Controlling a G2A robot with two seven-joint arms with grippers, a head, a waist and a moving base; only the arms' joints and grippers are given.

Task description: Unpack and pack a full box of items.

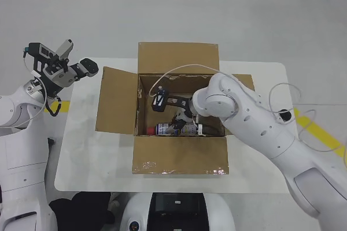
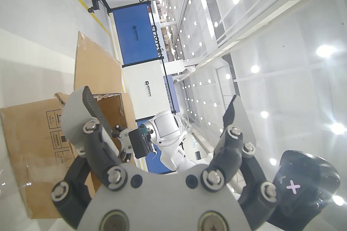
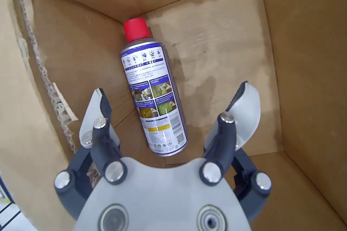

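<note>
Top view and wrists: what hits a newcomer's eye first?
The open cardboard box mid-table, with the right gripper open down inside it. Below that gripper a red-capped spray can lies on its side on the box floor. The left gripper hangs open beside the box, holding nothing.

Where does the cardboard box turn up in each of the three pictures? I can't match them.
Top view: cardboard box mid-table, flaps open.
Left wrist view: its outer wall, past the open left gripper.
Right wrist view: its inside, around the open right gripper and spray can.
Shared landmark: the right arm, inside the box.
</note>
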